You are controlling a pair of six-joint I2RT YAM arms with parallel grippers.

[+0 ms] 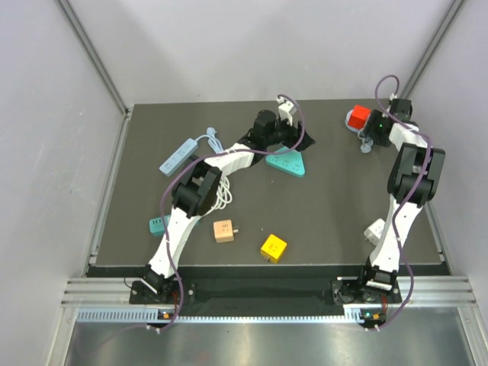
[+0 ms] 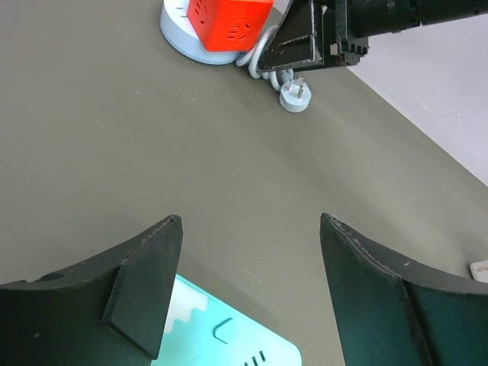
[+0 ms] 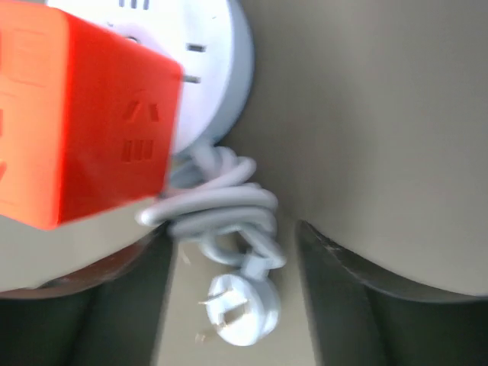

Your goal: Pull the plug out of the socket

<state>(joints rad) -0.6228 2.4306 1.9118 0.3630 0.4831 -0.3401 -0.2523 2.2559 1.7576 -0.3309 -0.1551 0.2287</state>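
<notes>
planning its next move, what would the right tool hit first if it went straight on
Probably the coiled grey cord, which lies between the right tool's open fingers; depth is unclear in the blur.

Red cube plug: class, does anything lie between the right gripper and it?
Yes. The coiled grey cable and its loose plug lie between the right gripper's open fingers, just in front of the red cube plug on the round socket.
</notes>
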